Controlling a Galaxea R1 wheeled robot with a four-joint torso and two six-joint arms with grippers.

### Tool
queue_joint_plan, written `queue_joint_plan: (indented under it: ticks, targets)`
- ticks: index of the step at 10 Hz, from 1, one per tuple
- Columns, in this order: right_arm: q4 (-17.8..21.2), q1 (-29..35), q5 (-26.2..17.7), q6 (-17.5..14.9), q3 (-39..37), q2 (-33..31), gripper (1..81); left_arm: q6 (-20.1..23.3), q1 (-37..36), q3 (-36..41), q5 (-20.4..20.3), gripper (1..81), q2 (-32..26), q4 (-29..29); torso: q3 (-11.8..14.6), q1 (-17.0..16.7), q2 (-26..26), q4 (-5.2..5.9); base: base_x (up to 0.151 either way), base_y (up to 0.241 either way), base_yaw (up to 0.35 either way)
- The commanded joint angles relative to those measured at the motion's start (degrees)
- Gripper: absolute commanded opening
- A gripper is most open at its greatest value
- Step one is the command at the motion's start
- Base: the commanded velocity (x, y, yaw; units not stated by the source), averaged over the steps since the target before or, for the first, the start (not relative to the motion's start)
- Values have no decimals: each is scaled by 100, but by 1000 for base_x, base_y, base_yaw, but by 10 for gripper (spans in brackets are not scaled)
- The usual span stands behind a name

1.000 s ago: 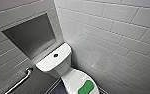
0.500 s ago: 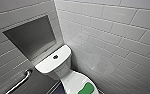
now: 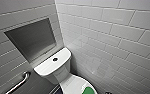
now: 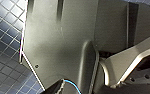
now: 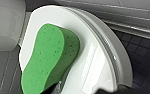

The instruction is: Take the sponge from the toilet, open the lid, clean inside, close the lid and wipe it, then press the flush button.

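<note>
The sponge [image 5: 48, 57], lower left on the lid [image 5: 96, 57], looks soft and light: pinch its waist; tool opening, cannot tell.

Setting: a toilet room. A white toilet tank [image 3: 47, 68] with flush button [image 3: 55, 59] is sitting in a corner of grey wall tiles [image 3: 111, 37]; a metal grab rail [image 3: 18, 83] is hanging alongside; dark floor tiles [image 4: 3, 62] are showing.

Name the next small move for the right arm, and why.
Probably bring the right arm down toward the sponge, ready to grasp it: the sponge lies flat on the closed lid, close under that wrist's camera, not yet picked up.
</note>
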Motion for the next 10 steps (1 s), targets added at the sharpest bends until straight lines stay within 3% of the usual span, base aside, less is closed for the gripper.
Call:
queue_joint_plan:
  ticks: [1,2,3,5,10]
  targets:
    - [130,599,-214,12,162,-74,811,11,36,17,430,811,-49,11,0,345,-536,0,0,0,0]
    - [130,617,-214,12,170,-83,811,20,36,9,430,811,-49,11,0,479,-748,0,0,0,0]
    - [130,643,-214,12,170,-75,811,11,36,9,430,811,-40,11,0,245,-393,0,0,0,0]
    - [130,739,-214,12,188,39,811,11,36,9,430,811,-49,2,0,396,-629,0,0,0,0]
    - [86,652,-320,4,-436,857,811,11,36,9,430,811,-40,-33,0,435,-684,0,0,0,0]
